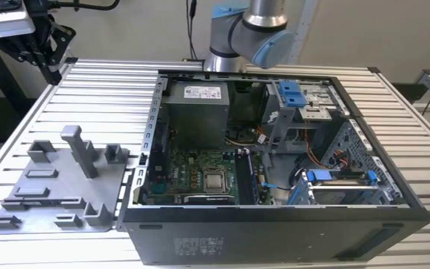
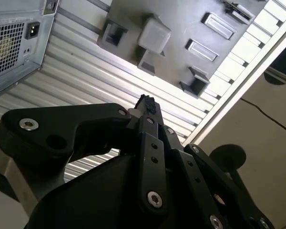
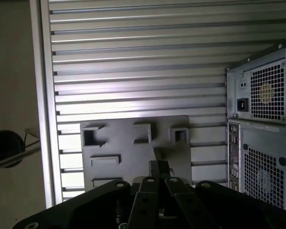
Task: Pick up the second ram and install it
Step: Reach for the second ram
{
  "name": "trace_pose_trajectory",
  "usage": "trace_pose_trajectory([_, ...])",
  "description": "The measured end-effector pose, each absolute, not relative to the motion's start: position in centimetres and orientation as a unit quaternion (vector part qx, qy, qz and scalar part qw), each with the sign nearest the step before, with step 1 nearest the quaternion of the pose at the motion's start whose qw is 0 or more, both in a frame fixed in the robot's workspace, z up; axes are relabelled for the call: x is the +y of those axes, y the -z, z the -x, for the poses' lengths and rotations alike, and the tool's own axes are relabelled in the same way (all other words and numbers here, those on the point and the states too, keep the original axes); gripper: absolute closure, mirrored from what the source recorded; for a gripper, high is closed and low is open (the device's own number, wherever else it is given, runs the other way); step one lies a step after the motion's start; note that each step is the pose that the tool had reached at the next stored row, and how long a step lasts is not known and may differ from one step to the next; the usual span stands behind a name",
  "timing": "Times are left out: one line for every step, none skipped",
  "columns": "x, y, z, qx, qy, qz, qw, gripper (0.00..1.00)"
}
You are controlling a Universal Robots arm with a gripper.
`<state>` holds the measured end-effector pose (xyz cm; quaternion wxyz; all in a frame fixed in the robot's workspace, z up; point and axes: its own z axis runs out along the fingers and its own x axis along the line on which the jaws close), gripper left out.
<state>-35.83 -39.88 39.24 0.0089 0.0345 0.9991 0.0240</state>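
Exterior view is showing the pincer (image 1: 53, 74) hanging over the worktop (image 1: 103, 95) beyond the grey fixture plate (image 1: 73, 188), fingers (image 2: 150, 143) pressing together. Nothing is held between their tips. The open computer case (image 1: 275, 235) is sitting beside the plate, labels (image 1: 202, 91) unreadable.

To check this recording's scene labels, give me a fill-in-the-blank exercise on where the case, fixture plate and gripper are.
1. The computer case lies on the slotted table with its upper side ____.
2. In the exterior view, the grey fixture plate sits on the case's ____ side.
3. The gripper hangs high ____ the table, touching nothing.
Missing words: open; left; above.
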Motion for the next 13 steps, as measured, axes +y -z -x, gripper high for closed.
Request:
trace_pose_trajectory([-39.9,-39.2,36.1,0.999,-0.024,-0.035,0.009,0.89])
trace_pose_trajectory([-39.9,-39.2,36.4,0.999,-0.024,-0.035,0.009,0.89])
trace_pose_trajectory([-39.9,-39.2,36.7,0.999,-0.024,-0.035,0.009,0.89])
trace_pose_trajectory([-39.9,-39.2,36.9,0.999,-0.024,-0.035,0.009,0.89])
trace_pose_trajectory([-39.9,-39.2,37.2,0.999,-0.024,-0.035,0.009,0.89])
trace_pose_trajectory([-39.9,-39.2,37.5,0.999,-0.024,-0.035,0.008,0.89])
trace_pose_trajectory([-39.9,-39.2,37.8,0.999,-0.024,-0.035,0.008,0.89])
trace_pose_trajectory([-39.9,-39.2,38.0,0.999,-0.024,-0.035,0.007,0.89])
trace_pose_trajectory([-39.9,-39.2,38.2,0.999,-0.024,-0.035,0.006,0.89])
trace_pose_trajectory([-39.9,-39.2,38.4,0.999,-0.024,-0.035,0.004,0.89])
trace_pose_trajectory([-39.9,-39.2,38.6,0.999,-0.024,-0.035,0.002,0.89])
trace_pose_trajectory([-39.9,-39.2,38.7,0.999,-0.024,-0.035,0.002,0.89])
trace_pose_trajectory([-39.9,-39.2,38.7,0.999,-0.024,-0.035,0.002,0.89])
